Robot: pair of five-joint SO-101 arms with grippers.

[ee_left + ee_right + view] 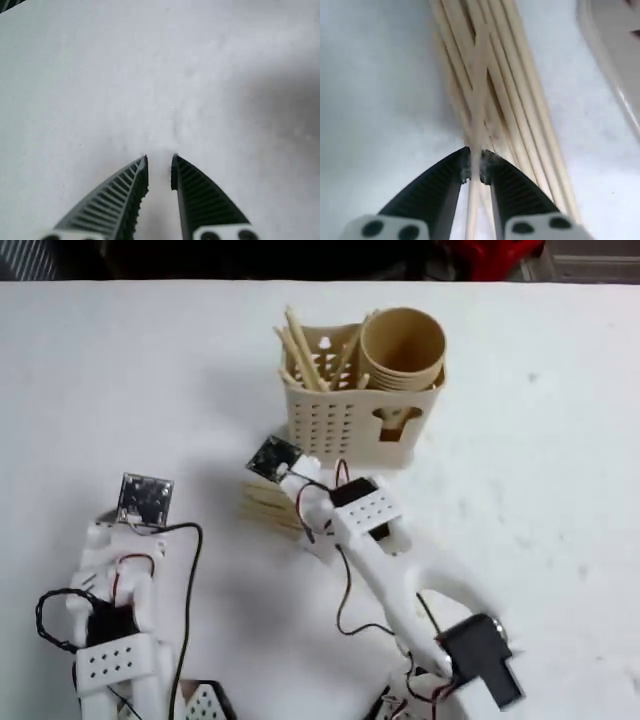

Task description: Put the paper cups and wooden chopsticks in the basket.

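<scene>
Now | basket (330, 428): paper cups (402, 345), chopsticks (305, 355) | right gripper (475, 167) pinches table chopstick (476, 132)

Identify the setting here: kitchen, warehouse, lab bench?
Most likely a robotics lab or test bench, not a kitchen. A plain white table carries the left arm and right arm, wiring exposed. The props look staged: a basket holding paper cups and chopsticks, with loose chopsticks beside it.

one basket (345, 430), one cup stack (402, 348), two chopstick bundles (262, 504), two arms (390, 565)
</scene>
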